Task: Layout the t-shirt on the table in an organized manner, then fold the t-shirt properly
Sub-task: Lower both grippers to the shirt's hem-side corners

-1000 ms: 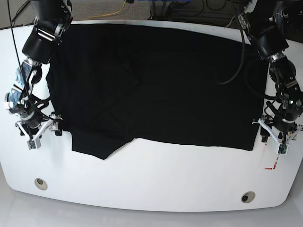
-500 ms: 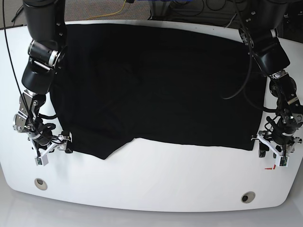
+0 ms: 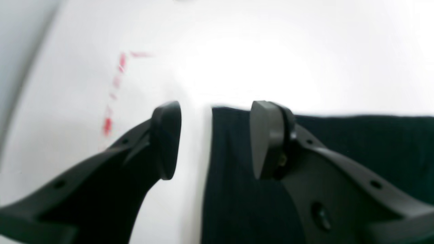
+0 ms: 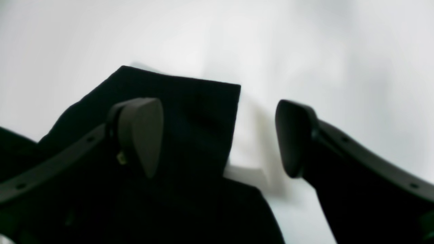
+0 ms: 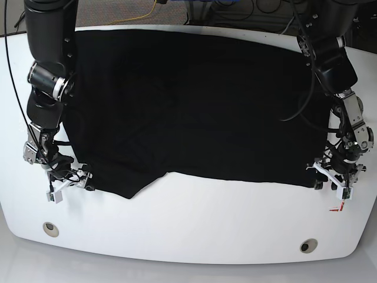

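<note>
near edge: two round holes sat in the table (image 5: 188,236), one hole at near left (image 5: 50,229) and another hole at near right (image 5: 308,245); otherwise bare glossy white there.
red mark: a small red outline (image 5: 338,207) sat on the near right of the table, just beside the left gripper; in the left wrist view the same mark (image 3: 113,91) looked blurry, left of the fingers.
left gripper: the left gripper (image 5: 333,180) was down at the shirt's near right corner with its jaws spread. In the wrist view the left gripper (image 3: 213,139) straddled the hem corner, one pad over bare table and the other over black cloth, nothing pinched that I could see.
right gripper: the right gripper (image 5: 69,184) was low at the near left corner, jaws wide apart. From its wrist cam the right gripper (image 4: 217,135) had one pad over the cloth corner and the other over white table, not clamped on anything.
t-shirt: the t-shirt (image 5: 194,106) was plain black, spread mostly flat across the far and middle of the table, reaching almost side to side. Its near hem ran fairly straight on the right but dipped into a point at near left.
in the way: both black arms overlapped the shirt's left and right edges.
far side: cables, including a yellow cable (image 5: 144,14), lay on the floor past the table.
</note>
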### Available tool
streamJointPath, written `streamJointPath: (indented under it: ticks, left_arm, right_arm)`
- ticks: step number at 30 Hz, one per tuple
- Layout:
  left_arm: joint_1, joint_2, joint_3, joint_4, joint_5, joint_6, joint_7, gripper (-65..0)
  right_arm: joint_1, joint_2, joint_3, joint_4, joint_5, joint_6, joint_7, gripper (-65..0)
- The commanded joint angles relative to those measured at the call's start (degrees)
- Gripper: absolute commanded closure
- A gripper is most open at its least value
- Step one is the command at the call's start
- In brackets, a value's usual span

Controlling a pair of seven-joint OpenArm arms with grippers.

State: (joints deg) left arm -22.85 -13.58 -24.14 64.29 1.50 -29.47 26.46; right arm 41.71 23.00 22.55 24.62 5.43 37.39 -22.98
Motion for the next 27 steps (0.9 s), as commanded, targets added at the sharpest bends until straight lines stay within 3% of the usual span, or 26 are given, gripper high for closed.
streamJointPath:
  ticks: [1, 7, 27]
  left_arm:
    - [-1.7, -1.0, -0.1, 0.6, -0.7, 0.2, -2.4, -30.7]
    - [-1.3, -1.0, 0.1, 0.6, -0.7, 0.0, -2.5, -30.7]
    - [0.0, -1.0, 1.9, 0.9, -0.7, -0.1, -2.5, -30.7]
  right_arm:
    - [1.8, 0.9, 0.1, 0.7, -2.7, -0.7, 2.6, -49.6]
    - [-0.9, 0.7, 0.4, 0.7, -6.4, -0.9, 4.0, -49.6]
    - [-8.4, 0.9, 0.4, 1.2, -6.4, -0.4, 5.9, -49.4]
